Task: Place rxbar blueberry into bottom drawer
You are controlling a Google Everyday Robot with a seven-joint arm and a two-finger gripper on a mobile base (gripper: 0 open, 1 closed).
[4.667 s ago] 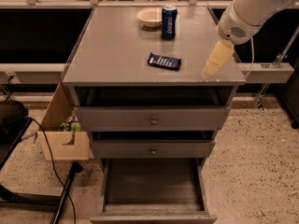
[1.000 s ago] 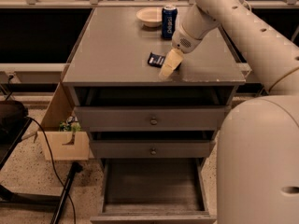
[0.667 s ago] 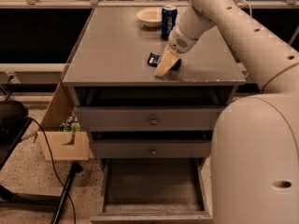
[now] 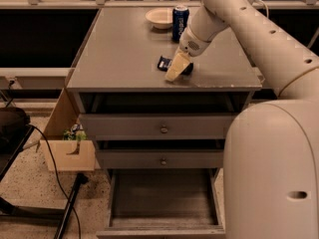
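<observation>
The rxbar blueberry, a flat dark navy wrapper, lies on the grey cabinet top, mostly covered by my gripper. My gripper, with pale yellow fingers, points down onto the bar from the right, its tips at the cabinet top over the bar. The bottom drawer is pulled out below, its grey tray showing nothing inside. My white arm reaches in from the right and fills the lower right of the view.
A blue soda can and a white bowl stand at the back of the cabinet top. Two upper drawers with round knobs are shut. A cardboard box and cables lie on the floor at left.
My gripper has moved left across the cabinet top from its right edge and come down over the bar, now covering most of it. The bar has not moved.
</observation>
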